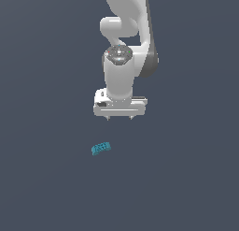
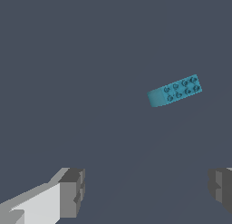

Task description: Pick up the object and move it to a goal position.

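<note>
The object (image 1: 101, 148) is a tiny teal-blue oblong block with studs on top, lying on the dark grey floor. In the exterior view it sits below the white arm's gripper (image 1: 119, 118) and a little toward that view's left. The gripper hangs above the floor, apart from the block, open with nothing between its fingers. In the wrist view the object (image 2: 175, 91) lies slanted on the floor ahead of the gripper (image 2: 147, 189), whose two grey fingertips (image 2: 72, 192) stand wide apart.
A plain dark grey floor (image 1: 186, 178) fills both views. The white arm (image 1: 123, 47) rises above the gripper toward the top of the exterior view.
</note>
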`<control>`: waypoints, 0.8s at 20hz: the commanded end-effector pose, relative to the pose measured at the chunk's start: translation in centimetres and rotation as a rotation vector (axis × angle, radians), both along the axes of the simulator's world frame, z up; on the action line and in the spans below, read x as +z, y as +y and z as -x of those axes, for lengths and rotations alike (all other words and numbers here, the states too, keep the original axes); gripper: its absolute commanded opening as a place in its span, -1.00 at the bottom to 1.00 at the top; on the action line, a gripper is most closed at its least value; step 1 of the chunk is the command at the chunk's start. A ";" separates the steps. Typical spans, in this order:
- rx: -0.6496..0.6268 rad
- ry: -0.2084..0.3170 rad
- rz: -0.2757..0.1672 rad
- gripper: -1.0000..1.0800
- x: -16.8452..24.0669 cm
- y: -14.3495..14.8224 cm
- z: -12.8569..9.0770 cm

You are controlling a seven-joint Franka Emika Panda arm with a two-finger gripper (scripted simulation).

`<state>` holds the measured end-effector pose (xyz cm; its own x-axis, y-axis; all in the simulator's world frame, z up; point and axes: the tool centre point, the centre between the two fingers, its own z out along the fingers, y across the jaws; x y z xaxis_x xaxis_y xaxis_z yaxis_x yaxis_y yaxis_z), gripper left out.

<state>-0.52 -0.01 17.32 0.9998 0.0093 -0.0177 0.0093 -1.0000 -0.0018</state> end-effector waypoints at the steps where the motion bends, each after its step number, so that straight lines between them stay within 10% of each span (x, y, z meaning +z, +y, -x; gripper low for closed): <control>1: 0.000 0.000 0.000 0.92 0.0 0.0 0.0; 16: 0.035 0.009 -0.013 0.92 0.5 1.4 0.4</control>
<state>-1.00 1.49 17.86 0.9984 0.0507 -0.0261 0.0503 -0.9986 -0.0153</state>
